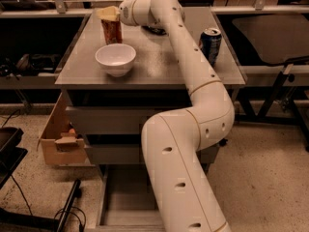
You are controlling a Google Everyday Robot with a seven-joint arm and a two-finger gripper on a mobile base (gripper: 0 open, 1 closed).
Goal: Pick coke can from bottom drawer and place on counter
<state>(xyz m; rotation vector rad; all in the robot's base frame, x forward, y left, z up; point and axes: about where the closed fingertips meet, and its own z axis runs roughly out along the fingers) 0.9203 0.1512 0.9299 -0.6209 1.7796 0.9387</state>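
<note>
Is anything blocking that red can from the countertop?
Nothing visible does. The gripper is at the top of the can, at the back left of the counter; the white bowl sits in front, not beneath.
</note>
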